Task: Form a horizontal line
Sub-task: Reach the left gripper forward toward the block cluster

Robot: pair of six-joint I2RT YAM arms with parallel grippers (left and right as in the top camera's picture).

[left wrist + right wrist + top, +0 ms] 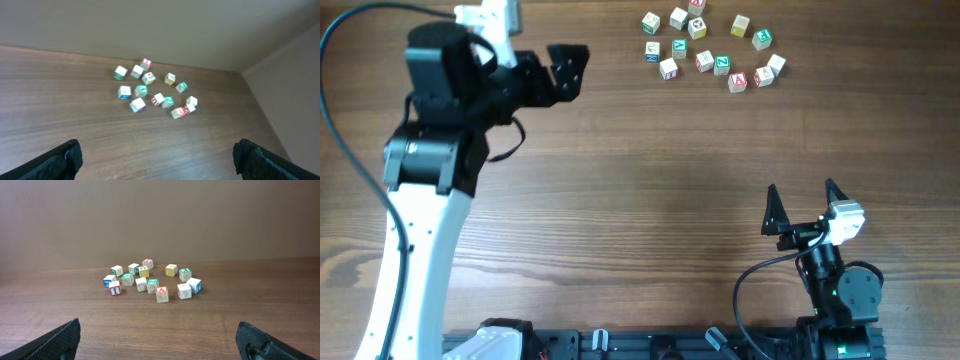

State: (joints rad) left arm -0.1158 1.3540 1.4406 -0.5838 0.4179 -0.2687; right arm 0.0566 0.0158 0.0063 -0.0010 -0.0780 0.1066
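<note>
Several small pale wooden alphabet cubes lie in a loose cluster at the back of the table, just right of the middle. Among them are a green-lettered cube (722, 64), a cube with a red "A" (738, 81) and a pale-faced cube (678, 19). The red "A" cube also shows in the right wrist view (161, 294). The cluster shows in the left wrist view, with a green-lettered cube (141, 90) in it. My left gripper (556, 72) is open and empty, left of the cluster. My right gripper (803, 207) is open and empty near the front edge, well short of the cubes.
The brown wooden table (640, 200) spreads between the grippers and the cluster. A black cable (360, 170) runs along the left arm. A black rail (650, 345) lies along the front edge.
</note>
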